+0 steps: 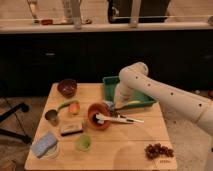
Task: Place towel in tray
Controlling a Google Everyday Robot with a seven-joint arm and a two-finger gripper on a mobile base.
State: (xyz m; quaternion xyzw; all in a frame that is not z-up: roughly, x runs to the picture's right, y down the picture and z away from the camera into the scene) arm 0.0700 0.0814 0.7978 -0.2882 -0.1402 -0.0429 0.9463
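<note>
Camera view: a large green rectangular plastic tray point(109, 84) with raised walls stands at the far right part of a light wooden table point(125, 146). The robot's white arm point(165, 95) reaches in from the right and bends down across the tray, hiding much of its inside. The gripper point(112, 106) hangs at the tray's near left corner, low over the table. How its jaws stand cannot be told.

A small grey-blue patch of cloth, the towel point(106, 103), shows right at the gripper, just outside the tray's near left corner. Whether it is pinched or merely beside the gripper cannot be told.

Just in front of the tray and to its left sits a round reddish bowl point(96, 117). A white utensil point(121, 119) lies across its rim and out onto the table. A darker round bowl point(67, 87) stands well to the left of the tray. Far from the tray, at the near left corner of the table, lies a thick light-blue sponge-like pad point(44, 144). A bunch of dark grapes point(158, 150) lies well in front of the tray, to the right.
</note>
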